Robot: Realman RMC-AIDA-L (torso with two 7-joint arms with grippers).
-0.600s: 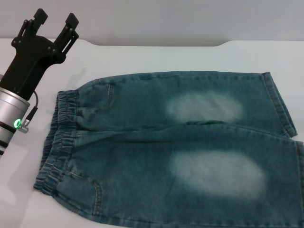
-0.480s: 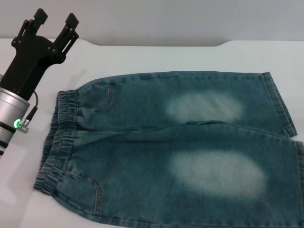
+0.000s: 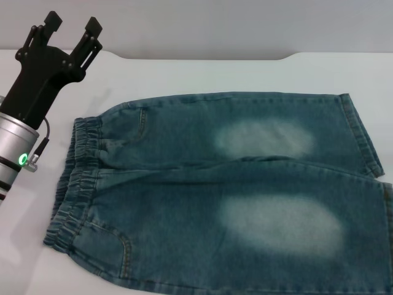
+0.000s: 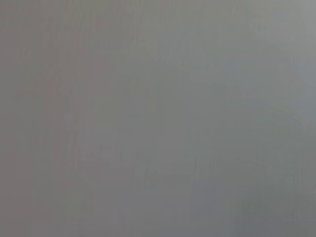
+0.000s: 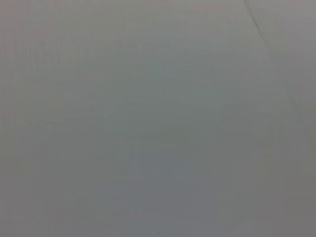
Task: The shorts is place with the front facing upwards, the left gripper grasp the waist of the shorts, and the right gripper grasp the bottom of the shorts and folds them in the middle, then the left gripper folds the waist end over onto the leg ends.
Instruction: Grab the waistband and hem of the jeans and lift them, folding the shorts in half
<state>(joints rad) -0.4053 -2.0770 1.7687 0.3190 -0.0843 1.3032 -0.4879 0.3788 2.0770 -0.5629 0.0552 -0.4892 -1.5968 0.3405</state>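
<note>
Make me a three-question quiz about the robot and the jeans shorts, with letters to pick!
1. Where is the gathered elastic waistband of the long blue-green denim shorts?
A. robot's left
B. robot's right
C. folded under

2. How many pale faded patches show?
A. one
B. two
C. four

3. The black two-fingered left end effector is:
A. gripping the waistband
B. open above the white table
C. pinching a leg hem

Answers: 1 A, the crinkled end lies nearest the left arm. 2 B, one patch per leg. 3 B, its fingers are spread, clear of the shorts.

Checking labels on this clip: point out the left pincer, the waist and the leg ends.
left pincer (image 3: 69,24): head view, gap between its open fingertips.
waist (image 3: 70,184): head view, gathered elastic band.
leg ends (image 3: 363,138): head view, far leg's stitched hem.
</note>
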